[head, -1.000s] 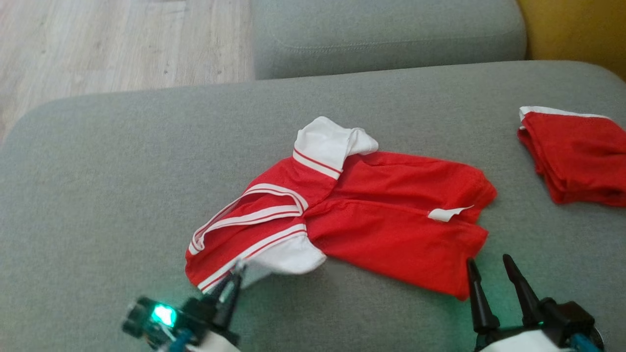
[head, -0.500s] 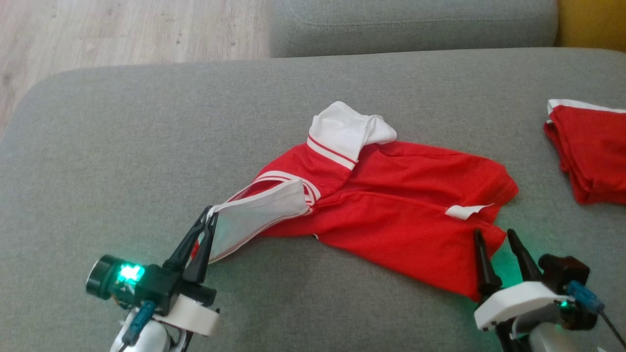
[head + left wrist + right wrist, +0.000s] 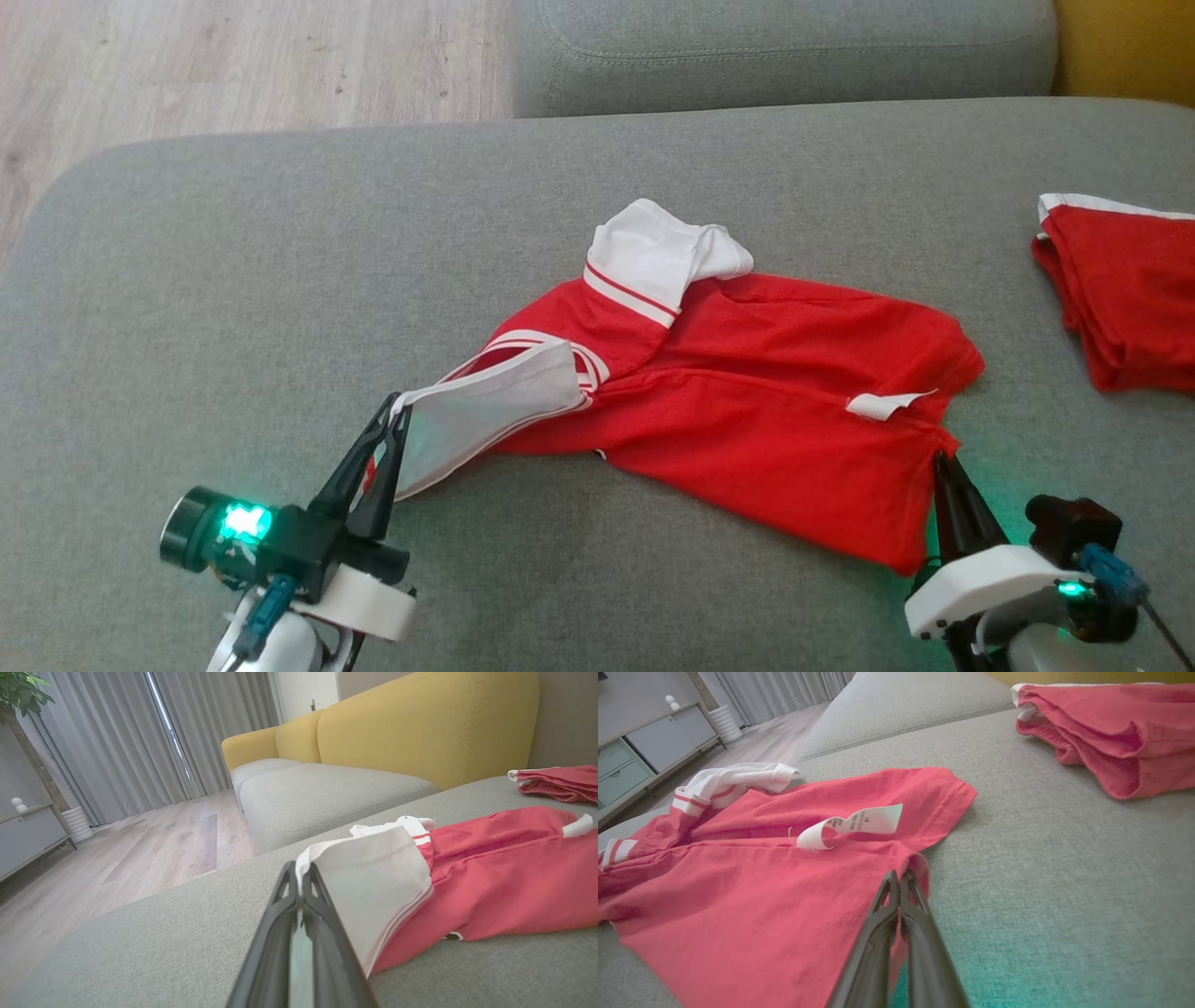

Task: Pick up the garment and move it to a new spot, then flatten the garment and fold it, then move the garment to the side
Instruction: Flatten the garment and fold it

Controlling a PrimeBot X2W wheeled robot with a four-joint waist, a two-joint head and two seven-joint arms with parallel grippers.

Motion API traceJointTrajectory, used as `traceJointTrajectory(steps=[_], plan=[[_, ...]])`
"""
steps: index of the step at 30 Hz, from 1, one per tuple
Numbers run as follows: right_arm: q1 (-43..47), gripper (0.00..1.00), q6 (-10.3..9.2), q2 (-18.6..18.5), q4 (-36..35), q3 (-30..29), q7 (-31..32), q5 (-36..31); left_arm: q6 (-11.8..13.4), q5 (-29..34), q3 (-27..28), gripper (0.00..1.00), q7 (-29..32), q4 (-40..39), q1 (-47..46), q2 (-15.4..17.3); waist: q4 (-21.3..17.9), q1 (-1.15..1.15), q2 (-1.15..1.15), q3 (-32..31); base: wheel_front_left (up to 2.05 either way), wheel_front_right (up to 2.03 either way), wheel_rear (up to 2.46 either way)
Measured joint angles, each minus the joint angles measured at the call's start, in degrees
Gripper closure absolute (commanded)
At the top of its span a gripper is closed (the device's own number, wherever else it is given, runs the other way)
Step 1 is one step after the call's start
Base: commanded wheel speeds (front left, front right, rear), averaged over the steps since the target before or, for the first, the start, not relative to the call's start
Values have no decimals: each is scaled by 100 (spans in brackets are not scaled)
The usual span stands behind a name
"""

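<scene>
- While both arms are reaching in from the near edge of the grey cushion (image 3: pixel 215 280), the left tool (image 3: pixel 397 413) is pinching together on the white-lined corner (image 3: pixel 485 411) of the red garment (image 3: pixel 766 420) and is holding that corner lifted off the cushion.
- Right tool (image 3: pixel 939 459) is clamping together on the garment's near right corner, with red cloth bunching around its tips in the right wrist view.
- Garment is lying crumpled across the middle of the cushion, stretching between the two tools, its white part (image 3: pixel 653 252) folding over at the far side.
- White label (image 3: pixel 882 404) is sticking out of the seam near the right tool.
- Second red garment (image 3: pixel 1120 299) is lying folded at the cushion's right edge, well apart from the first.
- Farther back, another grey cushion (image 3: pixel 775 47) is sitting just behind this one, and wooden floor (image 3: pixel 233 65) is showing to its left.
- Yellow sofa back (image 3: pixel 420 732) and grey curtains (image 3: pixel 140 742) are standing beyond in the left wrist view.
</scene>
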Motion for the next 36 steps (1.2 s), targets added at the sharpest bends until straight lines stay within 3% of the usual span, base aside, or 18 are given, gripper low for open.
traceJointTrajectory(steps=[7, 14, 20, 25, 32, 36], plan=[[-12, 100, 1, -8, -132, -20, -53, -46, 45, 51, 37, 100, 0, -20, 0, 33, 30, 0, 0, -86, 0, 0, 0], [-14, 100, 1, -148, -770, -99, -101, -112, 89, 207, 208, 100, -1, -523, -177, 263, 29, 0, 0, -340, 0, 0, 0], [-124, 100, 1, -699, -1680, -246, -102, -157, 21, 527, 339, 100, -2, -1199, -887, 758, 16, 0, 0, -619, 0, 0, 0], [-421, 100, 1, -1185, -2341, -277, -88, -144, -122, 554, 358, 100, -8, -1563, -1619, 918, 4, 0, 0, -844, 0, 0, 0], [-1011, 100, 1, -1858, -3275, -331, 498, 103, -387, 554, 320, 100, -10, -1601, -2844, 1206, -80, -1, 0, -1090, 0, 0, 0], [-1673, 100, 1, -2216, -3429, -313, 794, 142, -470, 548, 129, 100, -25, -1278, -3744, 1244, -114, -1, 0, -1094, 0, 0, 0]])
